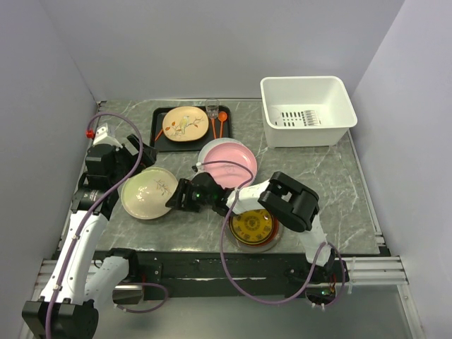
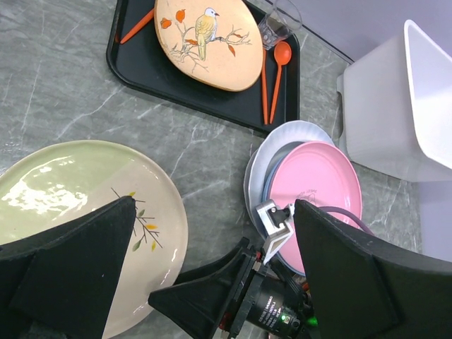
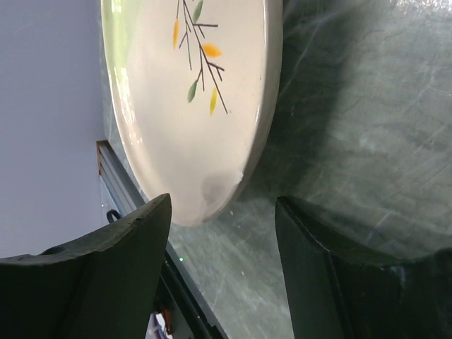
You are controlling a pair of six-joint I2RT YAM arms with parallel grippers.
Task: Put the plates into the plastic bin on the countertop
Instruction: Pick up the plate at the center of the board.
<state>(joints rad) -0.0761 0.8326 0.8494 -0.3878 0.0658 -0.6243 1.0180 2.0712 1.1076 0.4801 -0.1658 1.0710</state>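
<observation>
A cream plate with a leaf sprig [image 1: 147, 192] lies at the left of the countertop [image 1: 321, 176]. My right gripper [image 1: 174, 199] reaches across to that plate's right rim; in the right wrist view the cream plate [image 3: 191, 106] has its rim between the open fingers of the right gripper [image 3: 222, 201], untouched. My left gripper [image 1: 140, 159] hovers wide open just behind the same plate, holding nothing. A pink plate [image 1: 229, 164] rests on a white one. A gold-patterned dark red plate [image 1: 253, 226] sits under the right arm. The white plastic bin [image 1: 339, 99] stands at the back right.
A black tray [image 1: 161, 134] at the back holds a cream bird-pattern plate [image 1: 185, 123], orange spoons [image 1: 222, 121] and a clear glass [image 2: 279, 20]. Grey walls close the left, back and right sides. The right arm's purple cable [image 1: 233, 180] loops over the pink plate.
</observation>
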